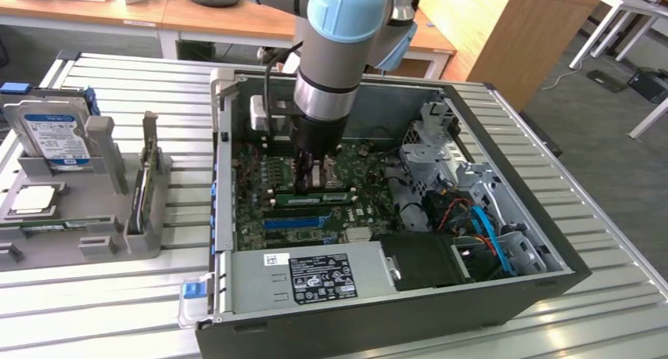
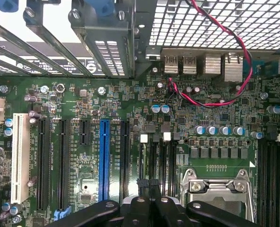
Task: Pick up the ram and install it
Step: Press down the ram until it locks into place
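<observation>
Closest to me is the open computer case (image 1: pixel 365 332), lying flat on the ribbed table (image 1: pixel 105 312). Just inside its near wall sits a silver power box (image 1: pixel 313 274) with a black sticker.

A little further in is the big green board (image 1: pixel 256 199) with a blue slot (image 1: pixel 297 220). Right behind that slot lies the ram (image 1: pixel 318 196), a thin green stick running along the board.

The gripper (image 1: pixel 309 187) hangs straight down over the middle of the ram. Its two fingers are pressed tight together with no gap, and I see nothing pinched between them. The wrist view shows the closed gripper (image 2: pixel 149 185) right over the thin dark slots. I cannot tell if the fingertips touch the ram or stop just above it.

I think this is the pushing-in part. To do it well, the push should go straight down, gently, on the middle of the stick, so that both ends sink evenly and it does not tip.

Off to the exterior view's left, a grey holder (image 1: pixel 105 218) keeps a hard drive (image 1: pixel 52 136). Far behind are wooden desks (image 1: pixel 209 19).
</observation>
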You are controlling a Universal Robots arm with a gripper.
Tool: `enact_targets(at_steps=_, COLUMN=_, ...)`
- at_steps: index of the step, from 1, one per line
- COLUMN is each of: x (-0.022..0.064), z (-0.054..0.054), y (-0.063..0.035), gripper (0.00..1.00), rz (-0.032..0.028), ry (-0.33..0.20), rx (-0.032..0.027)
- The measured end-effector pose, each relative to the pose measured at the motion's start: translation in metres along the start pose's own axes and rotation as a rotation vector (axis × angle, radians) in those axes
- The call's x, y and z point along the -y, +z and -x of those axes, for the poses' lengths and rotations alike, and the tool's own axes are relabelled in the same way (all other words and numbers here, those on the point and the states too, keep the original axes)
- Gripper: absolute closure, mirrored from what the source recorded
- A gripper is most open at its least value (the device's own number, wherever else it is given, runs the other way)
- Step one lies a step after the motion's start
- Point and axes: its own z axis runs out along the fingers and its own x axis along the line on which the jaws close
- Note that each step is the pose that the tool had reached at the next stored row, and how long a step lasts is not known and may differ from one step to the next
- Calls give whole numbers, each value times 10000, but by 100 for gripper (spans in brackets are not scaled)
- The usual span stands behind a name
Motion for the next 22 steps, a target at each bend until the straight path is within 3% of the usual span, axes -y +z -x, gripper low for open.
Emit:
enact_targets(at_steps=14, x=0, z=0, y=12, gripper=89, rz=-1, ry=0, rx=14)
enact_targets(at_steps=22, x=-3, z=2, y=-119, gripper=89, rz=-1, ry=0, rx=13)
